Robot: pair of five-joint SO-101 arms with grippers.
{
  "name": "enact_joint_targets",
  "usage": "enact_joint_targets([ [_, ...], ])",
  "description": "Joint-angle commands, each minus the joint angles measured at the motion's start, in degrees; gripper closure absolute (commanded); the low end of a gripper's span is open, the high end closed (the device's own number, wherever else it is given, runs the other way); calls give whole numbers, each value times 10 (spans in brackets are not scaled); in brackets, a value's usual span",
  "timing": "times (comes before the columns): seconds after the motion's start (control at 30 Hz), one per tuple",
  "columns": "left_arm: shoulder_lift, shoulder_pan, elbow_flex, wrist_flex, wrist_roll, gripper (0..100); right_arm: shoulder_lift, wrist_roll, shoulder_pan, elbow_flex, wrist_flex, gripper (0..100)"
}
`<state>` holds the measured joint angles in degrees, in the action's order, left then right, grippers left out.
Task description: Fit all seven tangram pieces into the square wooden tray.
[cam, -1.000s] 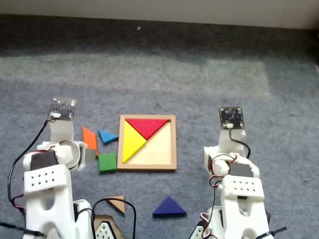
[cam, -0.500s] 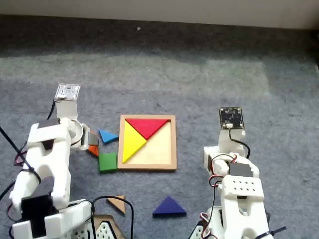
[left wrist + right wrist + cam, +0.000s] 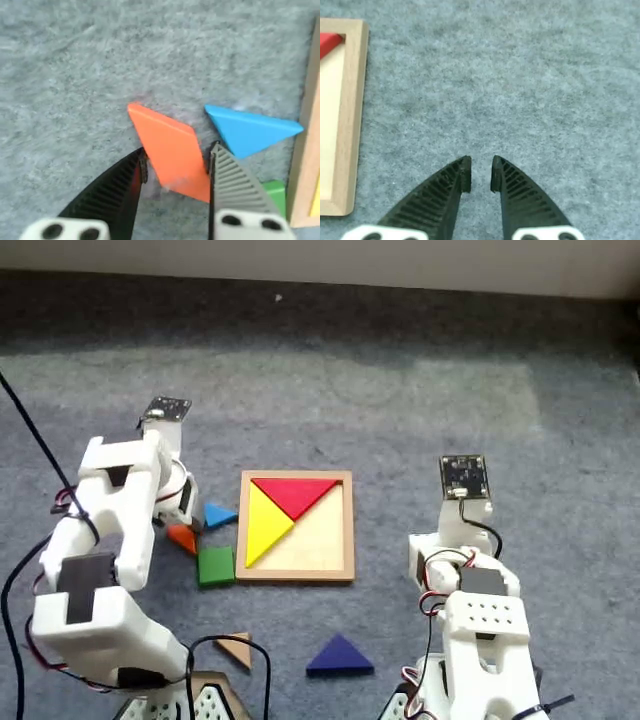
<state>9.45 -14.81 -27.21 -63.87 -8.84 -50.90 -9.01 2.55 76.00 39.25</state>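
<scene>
At the left of the high view, your left gripper (image 3: pixel 177 162) straddles the orange parallelogram (image 3: pixel 172 150) lying flat on the carpet. Its fingers are spread just to the piece's width, with the tips at its two long edges, and you cannot tell whether they are clamped yet. Judge the piece light, thin and stiff, with smooth painted edges that could slip or twist, so pinch across the long parallel sides near the middle, not at a corner. Just right of it lie the blue triangle (image 3: pixel 250 131) and the green square (image 3: pixel 215 566), then the tray (image 3: pixel 296 477) in mid-frame. At the right, your right gripper (image 3: pixel 479 175) is nearly closed and empty
</scene>
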Motion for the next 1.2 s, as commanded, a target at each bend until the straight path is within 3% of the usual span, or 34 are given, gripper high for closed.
enact_joint_targets([
  [0.0,18,25,36,-48,3,835,-12,2,-7,0,-14,921],
  [0.33,-126,45,31,-123,6,863,-13,5,-80,-5,-14,921],
  [0.53,-199,133,30,-170,36,863,-13,39,-115,-4,-29,921],
  [0.9,-203,335,31,-127,125,860,-13,98,-218,-5,-62,921],
  [1.03,-202,359,30,-92,117,860,-13,98,-217,-2,-76,921],
  [1.17,-194,372,30,-63,29,860,-13,98,-217,-2,-76,921],
])
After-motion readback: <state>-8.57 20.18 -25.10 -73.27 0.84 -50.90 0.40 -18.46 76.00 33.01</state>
